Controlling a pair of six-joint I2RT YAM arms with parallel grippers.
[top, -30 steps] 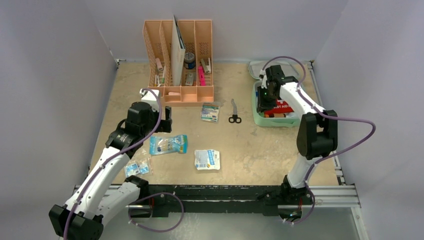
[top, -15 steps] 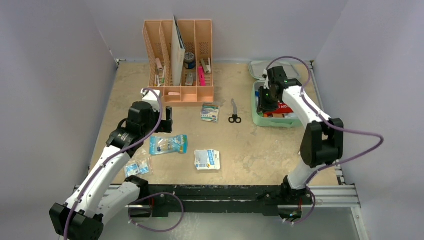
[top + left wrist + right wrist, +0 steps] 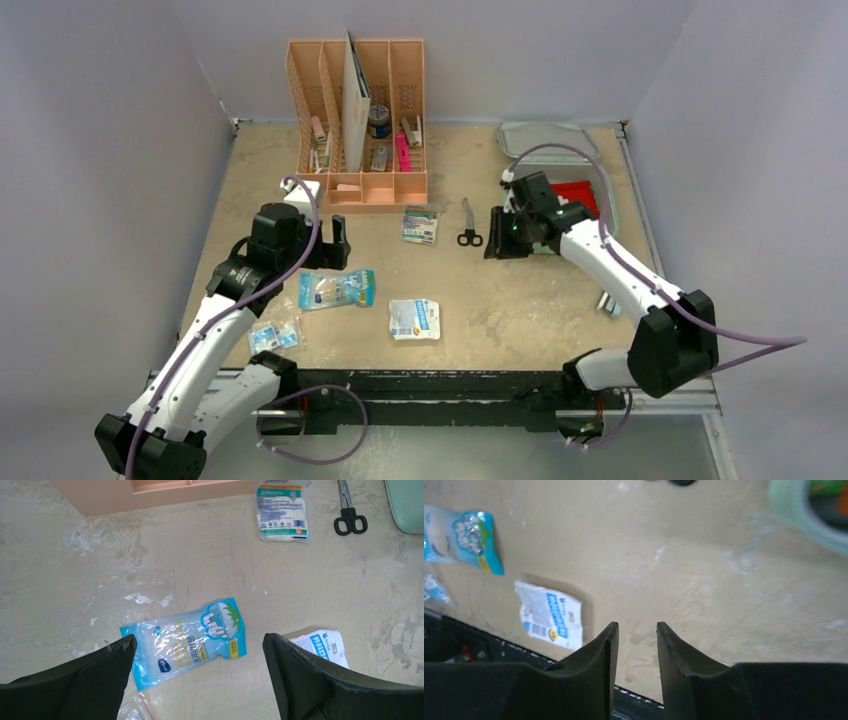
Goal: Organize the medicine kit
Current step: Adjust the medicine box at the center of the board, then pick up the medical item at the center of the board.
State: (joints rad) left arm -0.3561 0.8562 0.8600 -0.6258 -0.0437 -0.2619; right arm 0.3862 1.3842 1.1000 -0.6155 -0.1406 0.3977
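Kit open, far right of table; right claw just left of it, jaws narrow, empty (scissors close by); left claw wide over blue packet; risk: narrow jaws shove scissors, no grip.

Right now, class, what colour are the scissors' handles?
Black handles on the scissors, clearest in the left wrist view.

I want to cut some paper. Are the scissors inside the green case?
No, the scissors lie on the bare table, outside the medicine kit.
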